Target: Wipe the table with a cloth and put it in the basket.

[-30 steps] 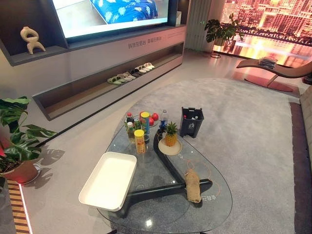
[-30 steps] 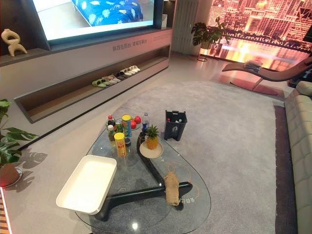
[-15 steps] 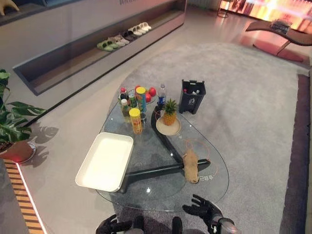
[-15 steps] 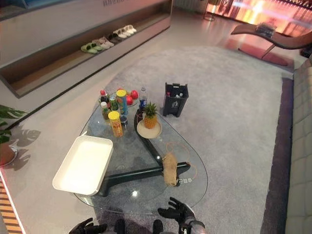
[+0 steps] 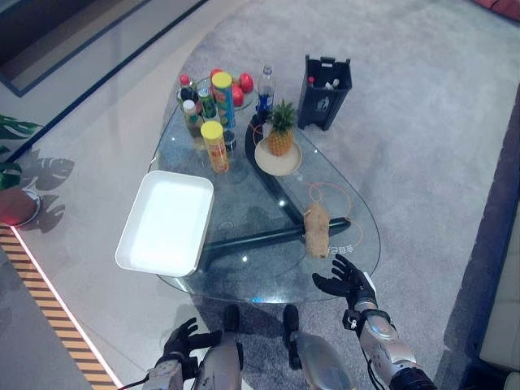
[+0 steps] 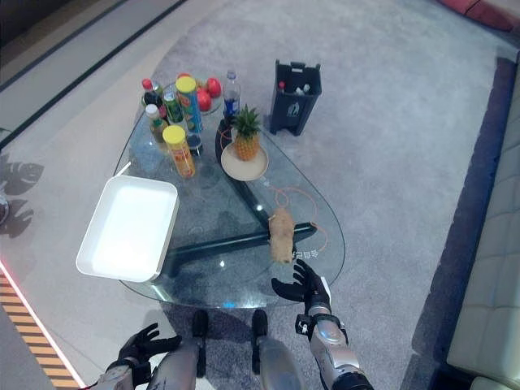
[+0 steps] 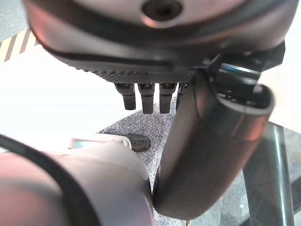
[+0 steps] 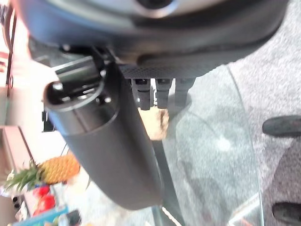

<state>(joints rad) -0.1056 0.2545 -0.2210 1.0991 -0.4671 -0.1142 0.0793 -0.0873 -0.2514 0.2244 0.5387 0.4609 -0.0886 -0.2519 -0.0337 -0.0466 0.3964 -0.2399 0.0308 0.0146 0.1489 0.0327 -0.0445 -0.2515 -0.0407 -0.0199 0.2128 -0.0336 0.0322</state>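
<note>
On the rounded-triangle glass table (image 5: 244,268) with its dark crossed base, at 3 o'clock, you find the tan crumpled cloth (image 5: 316,230) lying flat, held by neither hand. At 5 o'clock, your right hand (image 5: 348,281) hovers at the table's near edge, just short of the cloth, fingers spread and relaxed. At 7 o'clock, off the table, your left hand (image 5: 183,338) hangs low, fingers loose, empty. At 9 o'clock sits the white rectangular plastic tray-like basket (image 5: 134,256). At 12 o'clock stands the pineapple on a beige plate (image 5: 280,138).

tan cloth (image 5: 316,230), white tray (image 5: 165,223), grey carpet (image 5: 406,138)
</note>
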